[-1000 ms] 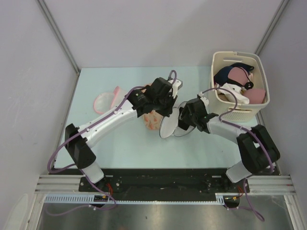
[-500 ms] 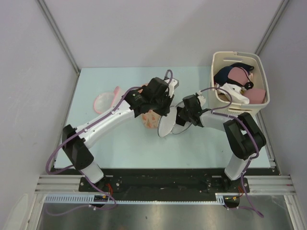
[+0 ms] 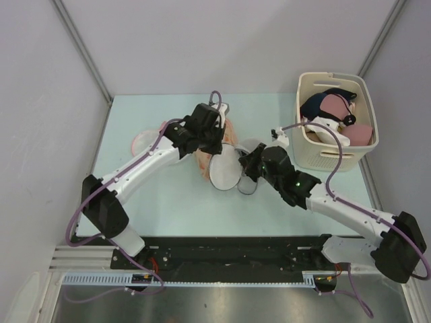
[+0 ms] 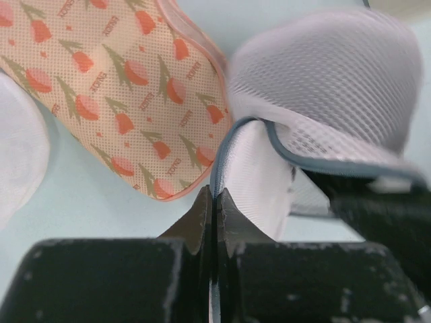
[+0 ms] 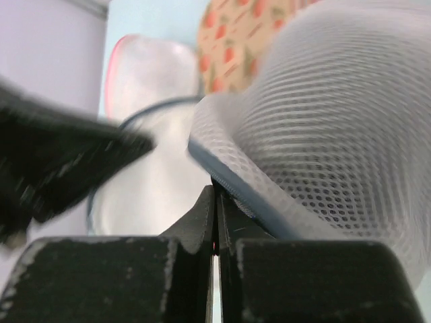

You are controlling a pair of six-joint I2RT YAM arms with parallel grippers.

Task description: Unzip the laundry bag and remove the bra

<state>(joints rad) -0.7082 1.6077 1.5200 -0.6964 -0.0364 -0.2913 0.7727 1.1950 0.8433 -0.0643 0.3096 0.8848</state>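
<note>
Only the left wrist camera reveals the left gripper (image 4: pixel 213 196) clenched on the grey-blue rim (image 4: pixel 250 122) of the white mesh laundry bag (image 4: pixel 323 74). The right wrist camera shows the right gripper (image 5: pixel 214 194) pinching that rim too. The bag's round halves gape. The peach tulip-print mesh bag lies just left of it. From above: pink-rimmed mesh pouch (image 3: pixel 143 142), pale mint table (image 3: pixel 135 195), cream slotted basket (image 3: pixel 337 158) of clothes (image 3: pixel 330 104), grey walls (image 3: pixel 40 81).
</note>
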